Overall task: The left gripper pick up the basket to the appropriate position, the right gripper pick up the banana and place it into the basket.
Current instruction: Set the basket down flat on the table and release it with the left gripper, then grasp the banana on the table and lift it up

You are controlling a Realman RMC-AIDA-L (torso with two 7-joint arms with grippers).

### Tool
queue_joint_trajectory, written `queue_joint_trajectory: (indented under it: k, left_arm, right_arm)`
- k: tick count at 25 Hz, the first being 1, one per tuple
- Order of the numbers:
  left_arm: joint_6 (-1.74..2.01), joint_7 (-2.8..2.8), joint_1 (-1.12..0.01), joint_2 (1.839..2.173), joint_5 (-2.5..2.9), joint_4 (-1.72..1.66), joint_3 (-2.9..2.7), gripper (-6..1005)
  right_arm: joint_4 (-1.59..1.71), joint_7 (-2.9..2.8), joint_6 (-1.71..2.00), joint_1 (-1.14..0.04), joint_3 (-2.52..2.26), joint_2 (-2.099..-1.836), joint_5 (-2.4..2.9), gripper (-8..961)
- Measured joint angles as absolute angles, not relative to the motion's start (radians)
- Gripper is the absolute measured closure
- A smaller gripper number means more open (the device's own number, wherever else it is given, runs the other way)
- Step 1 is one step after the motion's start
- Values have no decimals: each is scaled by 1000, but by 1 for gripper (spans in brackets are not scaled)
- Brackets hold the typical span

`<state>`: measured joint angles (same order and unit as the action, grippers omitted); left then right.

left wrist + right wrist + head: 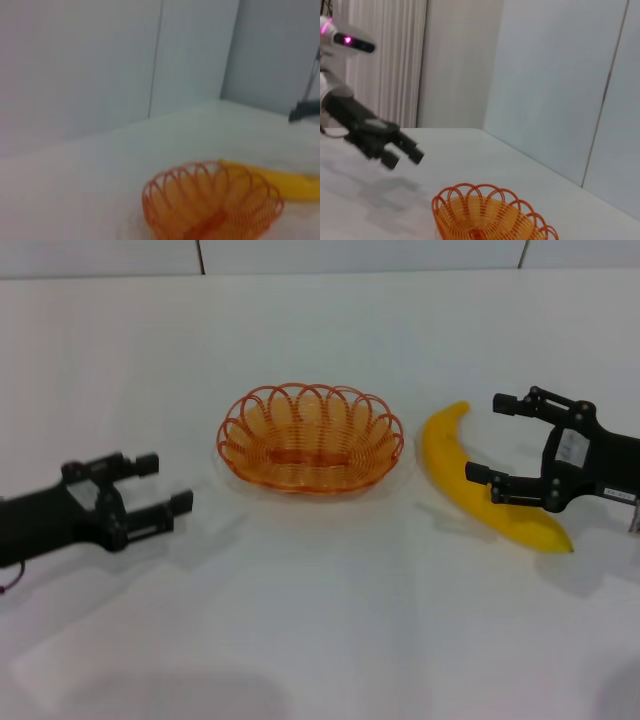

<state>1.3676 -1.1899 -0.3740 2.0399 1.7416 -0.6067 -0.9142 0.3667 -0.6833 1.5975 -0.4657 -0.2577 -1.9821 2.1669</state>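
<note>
The orange wire basket (310, 438) sits upright on the white table, centre. It also shows in the left wrist view (212, 206) and the right wrist view (487, 214). The yellow banana (480, 480) lies on the table to the basket's right; its end shows behind the basket in the left wrist view (287, 184). My left gripper (165, 485) is open and empty, to the left of the basket and apart from it; it also shows in the right wrist view (402, 152). My right gripper (485, 440) is open, hovering above the table at the banana's right side.
The white table (320, 620) stretches wide around the objects. A pale wall with panel seams (200, 255) runs along its far edge. A white robot part with a pink light (347, 40) and curtains stand beyond the left arm.
</note>
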Motion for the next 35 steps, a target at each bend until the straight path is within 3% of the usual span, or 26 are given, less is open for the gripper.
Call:
queue_joint_trajectory:
  k: [18,35]
  left_arm:
    - [1314,-1075,-379,2041,1744,-518,-914,268]
    - [1320,-1074,-379,2042,1727,-517,-913,269]
  right_arm:
    - [366,-768,1488,-463,-279,-1976,2238,75]
    - [368,-1030,1335,-527,-421,-1992,2243,75]
